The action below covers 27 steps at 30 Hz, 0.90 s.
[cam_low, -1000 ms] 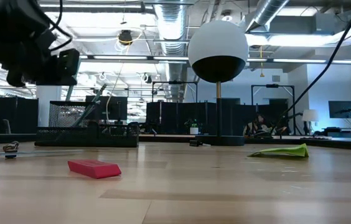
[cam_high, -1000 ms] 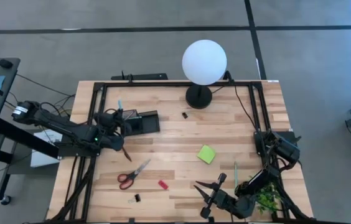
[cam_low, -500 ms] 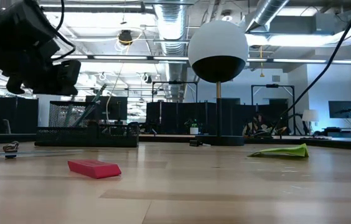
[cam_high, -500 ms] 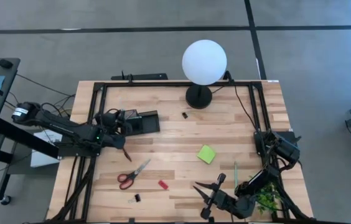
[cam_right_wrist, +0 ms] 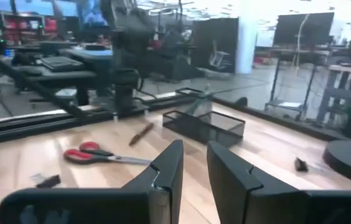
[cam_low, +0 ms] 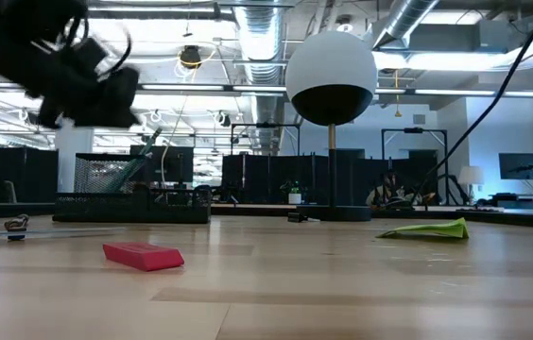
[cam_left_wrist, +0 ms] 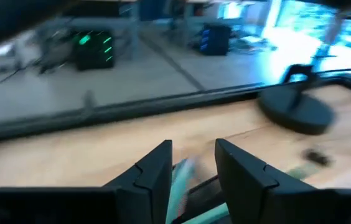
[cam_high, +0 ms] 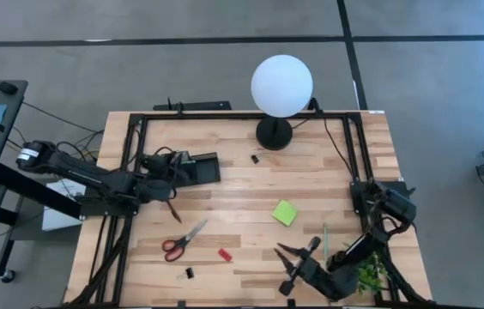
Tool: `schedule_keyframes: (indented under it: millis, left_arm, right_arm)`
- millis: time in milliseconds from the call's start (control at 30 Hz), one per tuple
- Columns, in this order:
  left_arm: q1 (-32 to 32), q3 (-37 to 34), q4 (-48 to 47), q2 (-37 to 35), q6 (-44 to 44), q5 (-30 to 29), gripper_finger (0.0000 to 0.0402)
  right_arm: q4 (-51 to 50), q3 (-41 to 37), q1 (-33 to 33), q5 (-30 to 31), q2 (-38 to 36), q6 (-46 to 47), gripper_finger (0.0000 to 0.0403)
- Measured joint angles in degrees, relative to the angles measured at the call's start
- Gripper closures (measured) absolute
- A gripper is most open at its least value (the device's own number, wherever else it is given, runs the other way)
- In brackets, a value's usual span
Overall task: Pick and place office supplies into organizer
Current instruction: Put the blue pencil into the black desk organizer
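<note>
Left end effector (cam_high: 172, 163) poised over the organizer (cam_high: 197, 169), fingers (cam_left_wrist: 154, 180) parted slightly, a teal pen (cam_left_wrist: 178, 186) seen between them though grip cannot be judged. Just beside it, a brown pen (cam_high: 173, 209) flat on the surface (cam_high: 242, 202). Farther out, red-handled scissors (cam_high: 182, 239), a red piece (cam_high: 224, 254), a black clip (cam_high: 189, 273).

Right end effector (cam_high: 292, 267) raised near the surface's front edge, fingers spread, empty. Just beside it a green pen (cam_high: 325, 240); beyond, the lime sticky-note pad (cam_high: 285, 212).
</note>
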Motion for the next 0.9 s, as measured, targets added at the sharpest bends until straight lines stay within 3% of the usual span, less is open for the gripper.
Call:
schedule_keyframes:
  millis: [100, 200, 333, 433, 500, 567, 733, 900]
  left_arm:
    - [-1.5, 3.3, 7.9, 0.0, 12.8, 2.6, 0.0289]
    - [-3.4, 7.1, 12.8, 0.0, 20.9, 6.5, 0.0290]
    - [-5.5, 10.6, 14.6, 0.0, 24.9, 13.5, 0.0290]
    - [-6.6, 11.4, 14.6, 0.0, 24.2, 22.3, 0.0290]
    - [-7.0, 11.4, 14.9, 0.3, 22.3, 28.4, 0.0290]
    - [-7.6, 11.4, 17.0, 1.7, 21.7, 33.8, 0.0290]
    - [-9.1, 11.5, 31.5, 8.9, 26.0, 46.8, 0.0290]
    - [-10.3, 13.5, 44.3, 21.7, 27.3, 49.4, 0.0290]
  right_arm:
    - [5.8, 0.1, 2.9, 0.2, -2.0, -7.1, 0.0336]
    - [6.3, 0.9, 5.7, 0.3, -3.6, -4.8, 0.0336]
    - [-4.8, 0.8, 8.6, 0.3, -3.3, 7.7, 0.0336]
    - [-19.1, 0.7, 9.0, 0.3, -3.3, 25.1, 0.0336]
    - [-23.3, 0.7, 8.3, 0.3, -3.3, 28.9, 0.0336]
    - [-21.0, 0.7, 7.0, 0.3, -3.5, 26.1, 0.0336]
    - [-6.2, 1.5, 3.1, 0.5, -8.1, 6.1, 0.0336]
    - [-0.8, 3.0, 3.0, 0.4, -15.5, -8.6, 0.0336]
